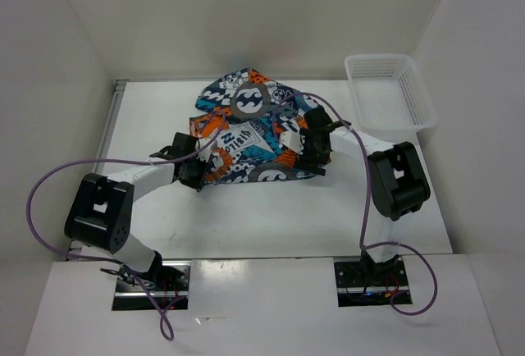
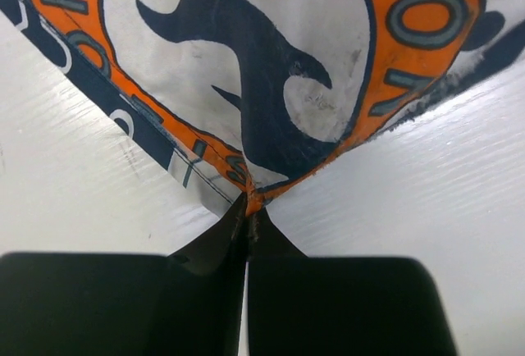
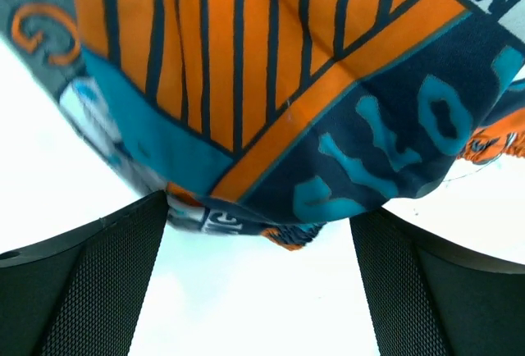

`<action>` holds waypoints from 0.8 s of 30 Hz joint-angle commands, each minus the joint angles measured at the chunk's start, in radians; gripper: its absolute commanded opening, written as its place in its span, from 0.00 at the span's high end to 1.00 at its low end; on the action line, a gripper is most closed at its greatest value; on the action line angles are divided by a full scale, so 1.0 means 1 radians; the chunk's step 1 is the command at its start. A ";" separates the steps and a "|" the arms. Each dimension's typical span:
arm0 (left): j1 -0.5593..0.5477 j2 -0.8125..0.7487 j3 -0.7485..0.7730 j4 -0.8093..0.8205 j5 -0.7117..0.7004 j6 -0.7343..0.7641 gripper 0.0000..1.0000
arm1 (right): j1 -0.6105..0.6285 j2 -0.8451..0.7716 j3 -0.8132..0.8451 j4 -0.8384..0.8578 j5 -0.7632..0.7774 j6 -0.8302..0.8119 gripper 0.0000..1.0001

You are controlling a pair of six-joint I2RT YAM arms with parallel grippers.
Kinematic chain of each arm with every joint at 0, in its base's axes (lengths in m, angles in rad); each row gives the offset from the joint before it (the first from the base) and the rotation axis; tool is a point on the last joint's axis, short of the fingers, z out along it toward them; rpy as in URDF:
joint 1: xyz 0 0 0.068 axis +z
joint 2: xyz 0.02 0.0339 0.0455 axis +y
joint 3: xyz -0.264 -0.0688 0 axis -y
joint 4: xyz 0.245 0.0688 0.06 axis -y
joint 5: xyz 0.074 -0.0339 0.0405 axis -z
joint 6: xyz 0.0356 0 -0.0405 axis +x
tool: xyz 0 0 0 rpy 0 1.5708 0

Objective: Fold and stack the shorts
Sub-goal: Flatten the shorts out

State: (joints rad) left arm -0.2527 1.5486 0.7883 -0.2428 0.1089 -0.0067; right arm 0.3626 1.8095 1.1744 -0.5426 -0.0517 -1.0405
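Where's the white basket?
In the top view, the white basket sits at the far right corner of the table, right of the shorts.

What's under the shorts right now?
Only white table shows around the shorts and under the edge hanging by the open right gripper. The left gripper pinches a corner. Whatever lies beneath the bunched middle is covered.

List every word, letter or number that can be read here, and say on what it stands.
"O", "N": grey letters on the orange ring of the shorts, left wrist view; the word is cut off.
"O": teal block letter on a dark blue patch of the shorts, right wrist view; the letters beside it are unclear.
White patch lettering, top view: only partly readable.
Basket: no text.
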 commanded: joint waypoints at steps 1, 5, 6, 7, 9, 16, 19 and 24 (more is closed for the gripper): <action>0.030 -0.008 0.012 -0.072 -0.069 0.007 1.00 | -0.007 -0.016 0.091 -0.192 -0.063 -0.068 0.05; 0.088 0.021 0.034 -0.072 -0.078 0.007 1.00 | -0.016 -0.016 0.120 -0.237 -0.131 -0.096 0.05; 0.089 0.031 0.034 -0.072 -0.078 0.007 1.00 | -0.016 -0.016 0.120 -0.250 -0.131 -0.108 0.05; 0.102 0.031 0.034 -0.081 -0.078 0.007 1.00 | -0.016 -0.016 0.104 -0.260 -0.145 -0.121 0.05; 0.112 0.065 0.043 -0.081 -0.078 0.007 1.00 | -0.016 -0.016 0.047 -0.220 -0.154 -0.131 0.05; 0.112 0.131 0.091 -0.090 -0.057 0.007 1.00 | 0.002 0.108 0.076 -0.094 -0.128 -0.060 0.08; 0.112 0.140 0.082 -0.079 -0.048 0.007 0.99 | 0.025 0.136 0.099 -0.049 -0.116 0.000 0.25; 0.112 0.131 0.081 -0.069 -0.057 0.007 1.00 | 0.038 0.139 0.067 -0.008 -0.105 0.068 0.72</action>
State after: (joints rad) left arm -0.1463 1.6367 0.8902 -0.2840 0.0647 -0.0051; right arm 0.3847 1.9118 1.2659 -0.6281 -0.1463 -1.0412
